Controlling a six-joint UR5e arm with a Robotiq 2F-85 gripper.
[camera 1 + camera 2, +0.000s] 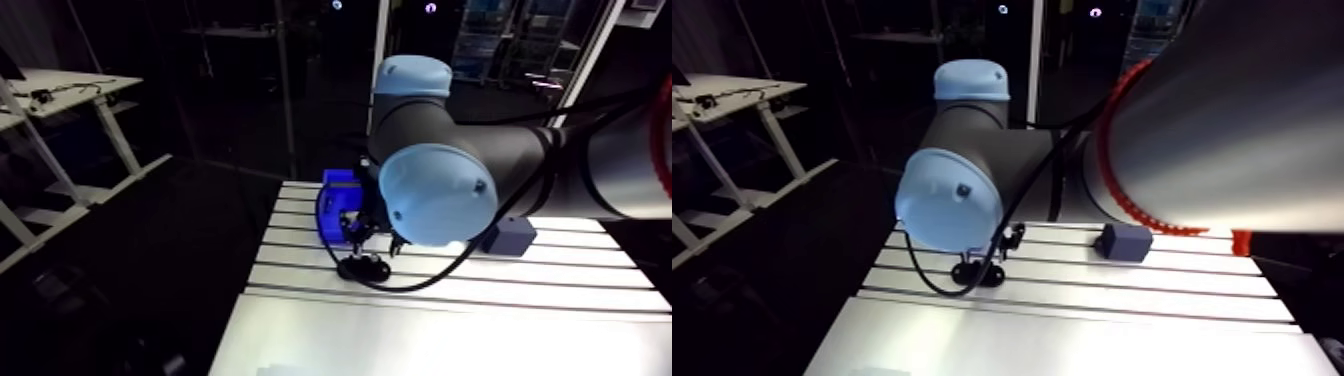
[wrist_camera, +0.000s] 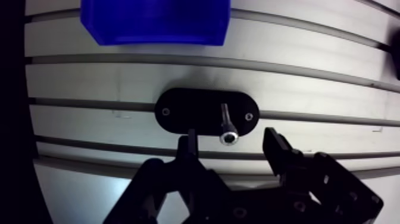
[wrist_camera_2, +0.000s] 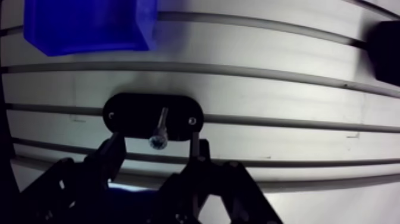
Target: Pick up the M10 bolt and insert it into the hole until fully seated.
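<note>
A black oval plate (image 2: 190, 111) with a small screw at each end lies across a table slot. From a hole right of its middle the silver M10 bolt (image 2: 227, 128) stands upright, with its socket head facing the wrist camera. My gripper (image 2: 230, 136) hangs right above it, open. The bolt head sits in the wide gap between the two dark fingertips (image 2: 189, 136), and neither one touches it. In the arm view the plate (image 1: 363, 268) shows small below the wrist, and the fingers there are too dark to read.
A blue bin (image 2: 156, 21) stands on the slotted aluminium table (image 2: 89, 77) ahead of the plate. A dark grey box (image 1: 1124, 240) sits further along the table on the other side of the arm. The table's side edge (image 2: 27, 119) runs close beside the plate.
</note>
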